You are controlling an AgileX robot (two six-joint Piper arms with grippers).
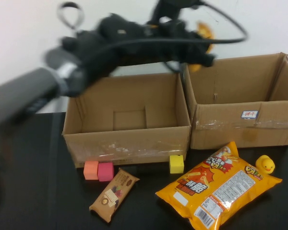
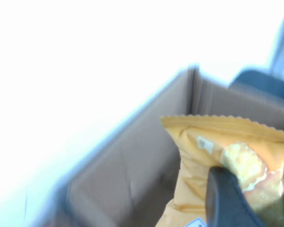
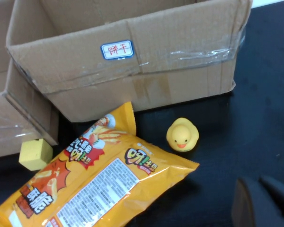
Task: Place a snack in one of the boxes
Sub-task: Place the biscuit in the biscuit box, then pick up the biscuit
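My left gripper point(image 1: 201, 52) hangs in the air over the near-left corner of the right cardboard box point(image 1: 240, 120), shut on a small orange snack packet point(image 1: 206, 36). In the left wrist view the packet point(image 2: 213, 156) fills the lower right, with one dark finger point(image 2: 225, 198) pressed on it and brown box walls point(image 2: 132, 165) behind. The left box point(image 1: 127, 129) stands open and empty. My right gripper point(image 3: 262, 203) hovers shut over the black table near the duck, out of the high view.
On the table before the boxes lie a big orange chips bag point(image 1: 221, 189), a brown snack bar point(image 1: 114, 194), a yellow duck point(image 1: 265, 164), a yellow cube point(image 1: 176, 163), an orange cube point(image 1: 90, 169) and a pink cube point(image 1: 105, 171).
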